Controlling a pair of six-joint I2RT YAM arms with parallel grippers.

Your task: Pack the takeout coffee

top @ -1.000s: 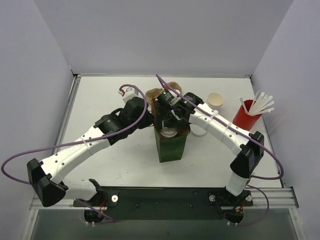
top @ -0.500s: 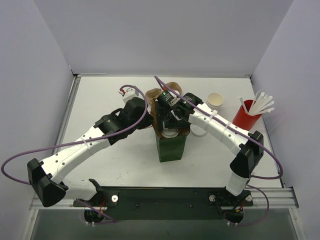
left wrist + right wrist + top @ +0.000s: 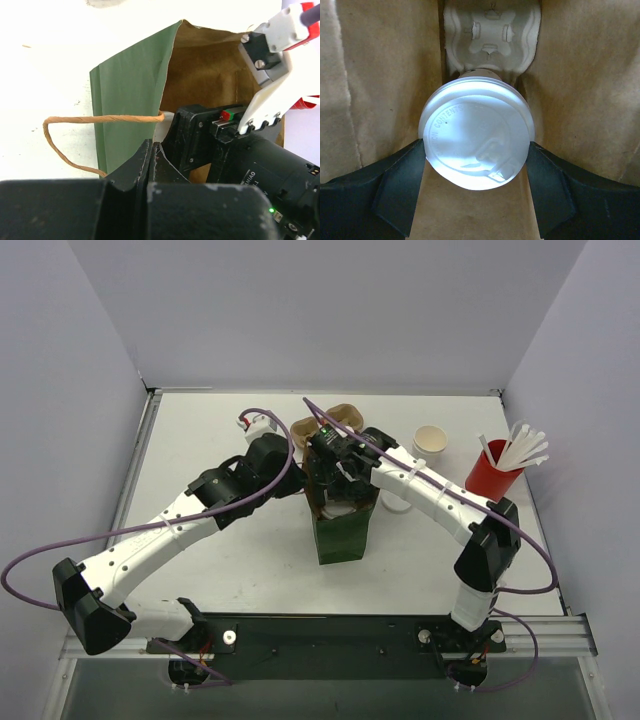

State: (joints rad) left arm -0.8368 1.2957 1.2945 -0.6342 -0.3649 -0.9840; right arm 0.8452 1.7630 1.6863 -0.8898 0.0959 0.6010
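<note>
The takeout coffee (image 3: 476, 142), a white cup under a flat white lid, hangs inside the green paper bag (image 3: 340, 532), over a pale pulp carrier (image 3: 492, 35) on the bag's floor. My right gripper (image 3: 476, 146) reaches down into the bag's mouth, its black fingers (image 3: 405, 180) pressed against both sides of the lid. From above, the lid (image 3: 338, 508) shows as a white patch under the right gripper (image 3: 342, 480). My left gripper (image 3: 151, 146) is shut on the bag's left rim (image 3: 167, 75) and holds the mouth apart; from above the left gripper (image 3: 306, 478) sits at that rim.
A white cup with a tan inside (image 3: 430, 440) stands at the back right, and a red cup of white straws (image 3: 492, 472) stands further right. A brown carrier (image 3: 335, 416) lies behind the bag. The bag's twine handle (image 3: 75, 122) loops out to the left.
My right wrist has shifted slightly down into the bag's mouth, still gripping the cup. The left arm and the bag have stayed put.
</note>
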